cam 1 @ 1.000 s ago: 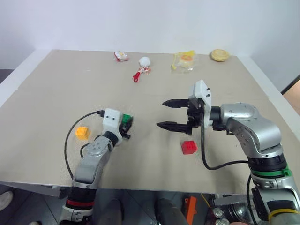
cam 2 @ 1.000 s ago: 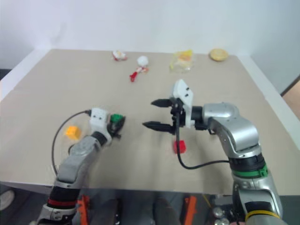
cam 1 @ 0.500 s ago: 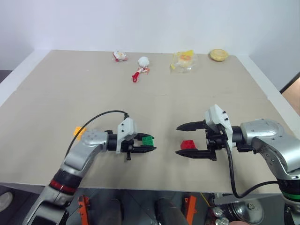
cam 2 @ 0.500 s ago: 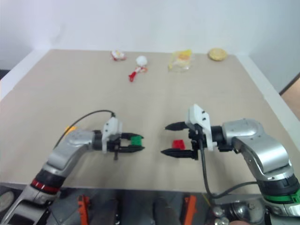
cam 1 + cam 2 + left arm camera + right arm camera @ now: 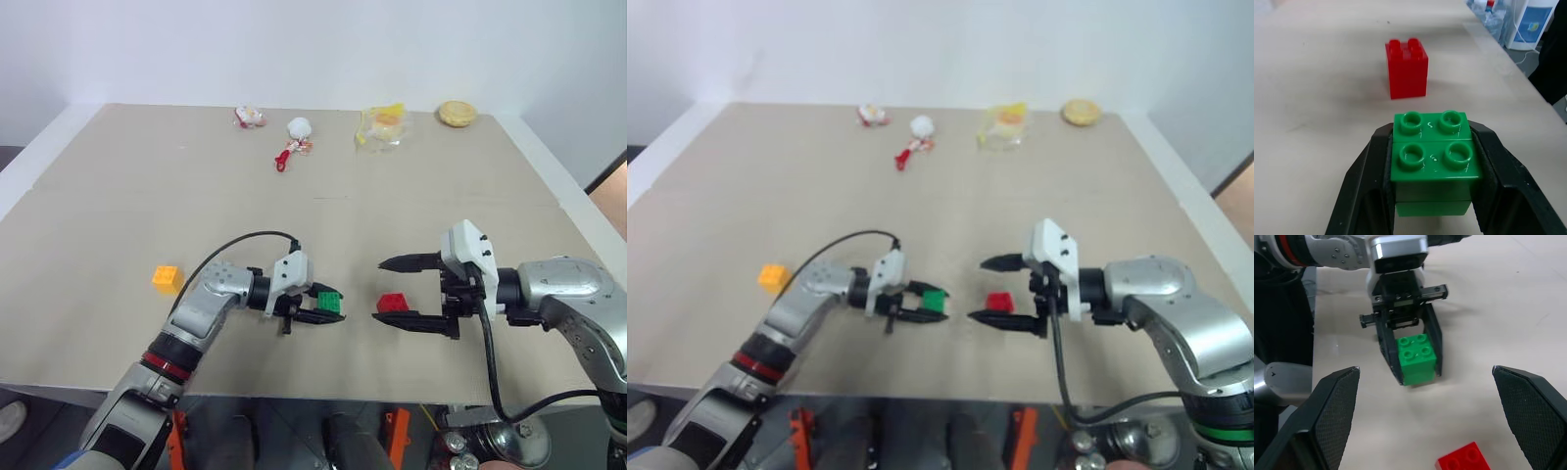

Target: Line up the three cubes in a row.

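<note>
Green cube [image 5: 1432, 161], red cube [image 5: 1406, 68], orange-yellow cube [image 5: 168, 278]; beige table [image 5: 323, 186]; far packet [image 5: 382, 126] seemingly yellow.

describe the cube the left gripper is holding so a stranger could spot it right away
Start at the near edge of the tan table, where two grippers face each other. The left gripper is shut on the green cube, studs up. The red cube sits free beside it, and the orange-yellow cube lies far off.

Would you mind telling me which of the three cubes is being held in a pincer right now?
The green cube: the left pincer is shut on its sides. The red cube and the orange cube sit on the table, ungripped.
</note>
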Robot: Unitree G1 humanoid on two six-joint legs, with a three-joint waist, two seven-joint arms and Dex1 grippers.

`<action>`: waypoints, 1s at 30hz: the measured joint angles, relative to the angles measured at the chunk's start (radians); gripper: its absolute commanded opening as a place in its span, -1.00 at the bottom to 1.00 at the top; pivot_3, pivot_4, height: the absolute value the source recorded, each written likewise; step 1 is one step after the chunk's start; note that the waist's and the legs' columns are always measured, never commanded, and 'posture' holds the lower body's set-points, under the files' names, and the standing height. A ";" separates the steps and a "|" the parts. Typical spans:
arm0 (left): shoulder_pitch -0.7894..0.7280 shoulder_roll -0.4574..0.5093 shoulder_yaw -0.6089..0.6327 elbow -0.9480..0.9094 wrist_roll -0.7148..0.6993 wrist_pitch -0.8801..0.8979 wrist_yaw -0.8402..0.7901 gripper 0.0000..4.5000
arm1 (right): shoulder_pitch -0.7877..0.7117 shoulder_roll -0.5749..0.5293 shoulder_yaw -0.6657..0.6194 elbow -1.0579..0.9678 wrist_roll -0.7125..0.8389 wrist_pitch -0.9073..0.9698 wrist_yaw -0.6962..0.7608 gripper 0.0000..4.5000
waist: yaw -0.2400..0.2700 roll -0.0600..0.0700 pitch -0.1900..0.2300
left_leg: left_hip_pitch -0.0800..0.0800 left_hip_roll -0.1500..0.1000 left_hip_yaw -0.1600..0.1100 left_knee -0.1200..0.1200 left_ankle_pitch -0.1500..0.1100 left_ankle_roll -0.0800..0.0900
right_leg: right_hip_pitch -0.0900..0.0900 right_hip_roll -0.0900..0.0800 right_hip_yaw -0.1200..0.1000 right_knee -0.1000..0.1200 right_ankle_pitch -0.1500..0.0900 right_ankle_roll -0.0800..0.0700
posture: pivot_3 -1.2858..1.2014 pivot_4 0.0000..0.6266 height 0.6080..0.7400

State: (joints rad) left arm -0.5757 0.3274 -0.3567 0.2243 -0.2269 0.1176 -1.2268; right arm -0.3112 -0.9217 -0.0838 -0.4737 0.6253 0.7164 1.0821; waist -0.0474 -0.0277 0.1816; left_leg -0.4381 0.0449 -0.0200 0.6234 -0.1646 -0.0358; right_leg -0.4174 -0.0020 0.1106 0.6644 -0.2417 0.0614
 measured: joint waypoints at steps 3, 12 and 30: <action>0.000 -0.007 -0.001 0.018 0.014 -0.010 0.000 -0.40 | 0.000 0.000 0.000 -0.003 0.001 0.001 -0.006 1.00 | 0.000 0.000 0.000 | 0.000 0.000 0.000 0.001 0.000 0.000 | 0.000 0.000 0.000 0.000 0.000 0.000 | 0.03 -0.52 1.00; 0.000 -0.039 0.001 0.039 0.029 -0.002 0.000 -0.40 | 0.000 -0.001 0.000 -0.011 0.008 0.009 -0.028 1.00 | 0.000 0.000 0.000 | 0.000 0.000 0.000 0.000 0.000 0.000 | 0.000 0.000 0.000 0.000 0.001 0.002 | 0.03 -0.52 1.00; 0.000 -0.050 0.038 0.035 -0.013 0.034 0.000 0.99 | -0.001 -0.012 -0.001 -0.013 0.019 0.016 -0.036 1.00 | 0.000 0.000 0.000 | 0.000 0.000 0.000 0.001 0.000 0.000 | 0.000 0.000 0.000 0.000 0.001 0.002 | 0.03 -0.52 1.00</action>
State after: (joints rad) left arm -0.5760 0.2778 -0.3186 0.2592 -0.2403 0.1517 -1.2264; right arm -0.3119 -0.9335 -0.0843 -0.4865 0.6448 0.7328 1.0464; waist -0.0475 -0.0277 0.1817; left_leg -0.4381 0.0449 -0.0202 0.6239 -0.1646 -0.0358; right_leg -0.4171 -0.0020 0.1107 0.6644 -0.2405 0.0633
